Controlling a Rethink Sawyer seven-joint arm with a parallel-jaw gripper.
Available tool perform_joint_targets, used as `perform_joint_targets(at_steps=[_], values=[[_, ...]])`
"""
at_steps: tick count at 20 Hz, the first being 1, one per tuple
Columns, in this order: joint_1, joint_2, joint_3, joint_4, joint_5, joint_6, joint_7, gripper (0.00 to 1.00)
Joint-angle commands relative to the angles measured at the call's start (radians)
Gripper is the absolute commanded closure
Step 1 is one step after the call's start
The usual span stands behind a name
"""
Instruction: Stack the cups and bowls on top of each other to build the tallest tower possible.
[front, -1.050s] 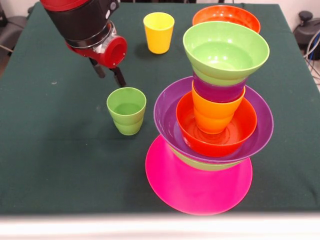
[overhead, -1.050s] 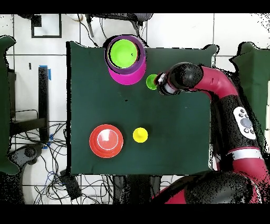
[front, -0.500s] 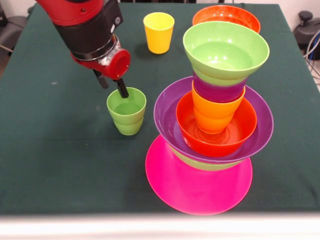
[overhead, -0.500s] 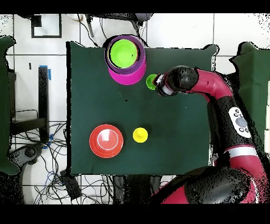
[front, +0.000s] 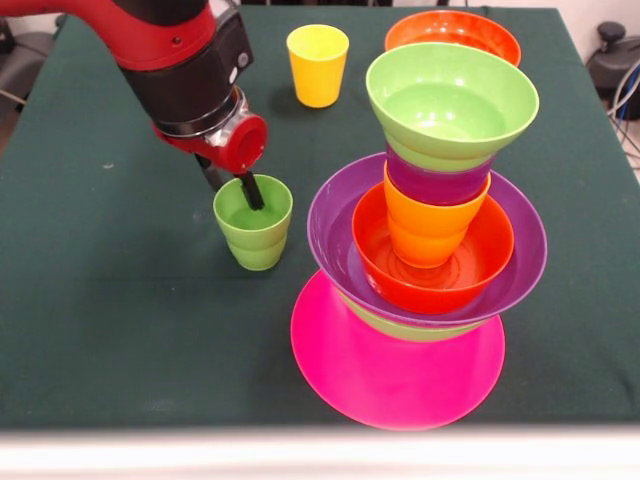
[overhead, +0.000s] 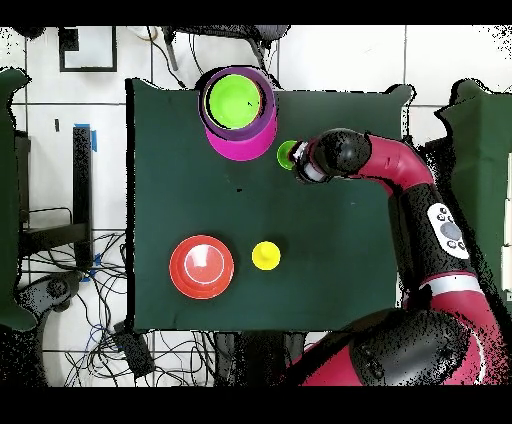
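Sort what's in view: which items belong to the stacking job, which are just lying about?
Job items:
tower, pink base up to light green bowl
green cup, gripper straddling its rim, one finger inside
yellow cup, loose
orange-red bowl, loose, behind the tower

Lying about:
cables on the floor beside the table

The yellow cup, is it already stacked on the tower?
No, the yellow cup stands alone on the table, apart from the tower.
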Motion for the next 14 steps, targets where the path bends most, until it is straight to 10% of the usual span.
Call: perform_joint_targets(at_steps=[1, 2, 14], values=[[0.029, 0.035, -0.038, -0.039, -0.094, -0.051, -0.173, 0.00], [0.029, 0.030, -0.039, -0.031, -0.099, -0.063, -0.179, 1.00], [0.040, -0.043, -0.050, 0.006, -0.066, -0.017, -0.133, 1.00]])
